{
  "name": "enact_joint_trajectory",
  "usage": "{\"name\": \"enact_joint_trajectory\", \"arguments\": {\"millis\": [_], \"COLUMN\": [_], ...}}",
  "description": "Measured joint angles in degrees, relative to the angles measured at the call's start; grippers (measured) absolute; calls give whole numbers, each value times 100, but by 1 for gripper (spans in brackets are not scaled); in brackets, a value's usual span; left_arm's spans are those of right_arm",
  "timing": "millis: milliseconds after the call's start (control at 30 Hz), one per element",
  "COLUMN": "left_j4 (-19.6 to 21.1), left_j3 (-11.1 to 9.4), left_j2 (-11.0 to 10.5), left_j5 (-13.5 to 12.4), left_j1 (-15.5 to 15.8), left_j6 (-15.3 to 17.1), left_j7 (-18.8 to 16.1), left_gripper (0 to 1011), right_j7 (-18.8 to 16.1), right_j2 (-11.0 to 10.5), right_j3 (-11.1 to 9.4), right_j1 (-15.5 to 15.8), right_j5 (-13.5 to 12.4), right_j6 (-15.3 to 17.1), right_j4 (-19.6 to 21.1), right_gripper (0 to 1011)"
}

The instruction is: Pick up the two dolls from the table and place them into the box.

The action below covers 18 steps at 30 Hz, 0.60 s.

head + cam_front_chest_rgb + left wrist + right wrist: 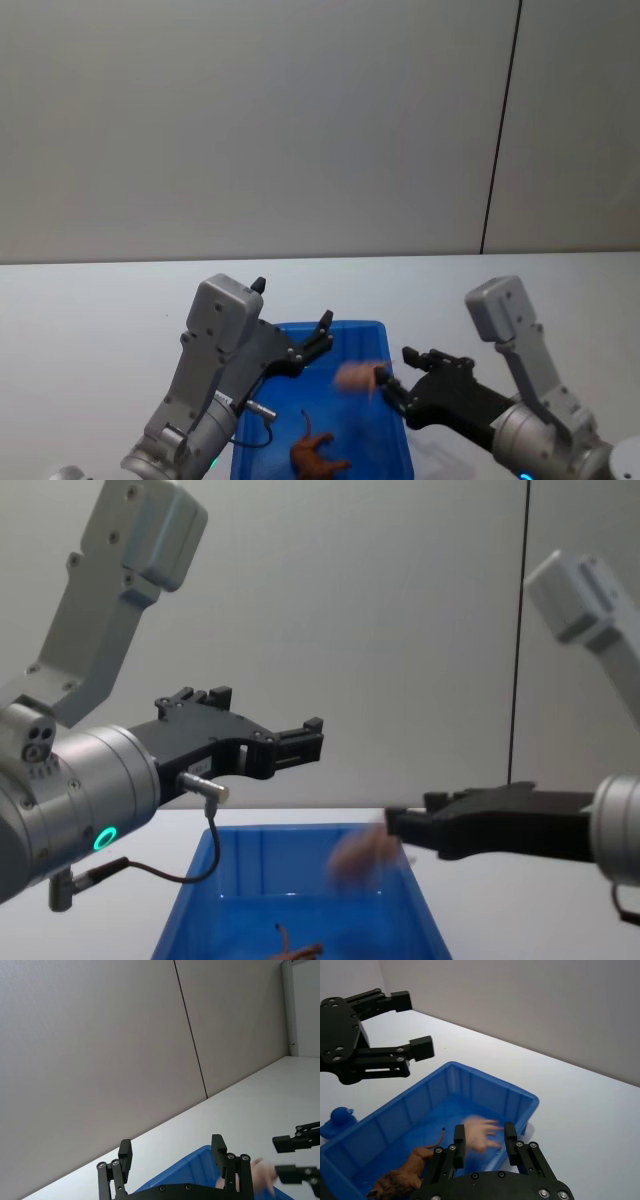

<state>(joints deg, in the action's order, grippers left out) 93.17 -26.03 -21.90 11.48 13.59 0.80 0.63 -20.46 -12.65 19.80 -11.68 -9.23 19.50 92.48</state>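
My right gripper point(395, 370) reaches in from the right, level over the right side of the box point(340, 327). Its two short, blocky black fingers are spread apart and clamp nothing. The pale pink pig point(352, 376), a soft rounded lump, is in the air just off their tips, above the box's rim and over its open interior. I cannot tell whether either finger touches it. The box is a bright blue rectangular bin of smooth plastic with upright ribs along its inner walls, and it sits on the flat, plain white table point(100, 300). The reddish-brown doll point(315, 455) lies on the box floor towards the near end, four-legged with a shaggy mane and a thin upturned tail. My left gripper point(416, 1023) hovers well above the left side of the box. Its long, flat black fingers, studded with small screw heads, are held wide apart and are empty. A small blue duck-shaped toy point(340, 1120) sits on the table just beside the box's outer wall. Beyond the table stands a matte grey wall point(250, 120) with one thin dark vertical seam.
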Motion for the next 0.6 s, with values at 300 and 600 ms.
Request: {"name": "enact_joint_trajectory", "arguments": {"millis": [300, 600], "left_j4": [0, 0], "left_j3": [0, 0], "left_j2": [0, 0], "left_j5": [0, 0], "left_j1": [0, 0], "left_j6": [0, 0], "left_j7": [0, 0], "left_gripper": [1006, 1006], "right_j7": [-278, -385], "right_j2": [98, -93], "right_j3": [73, -16], "right_j1": [-140, -55], "right_j5": [51, 62], "right_j6": [-35, -244], "right_j4": [-213, -137], "right_gripper": [687, 954]}}
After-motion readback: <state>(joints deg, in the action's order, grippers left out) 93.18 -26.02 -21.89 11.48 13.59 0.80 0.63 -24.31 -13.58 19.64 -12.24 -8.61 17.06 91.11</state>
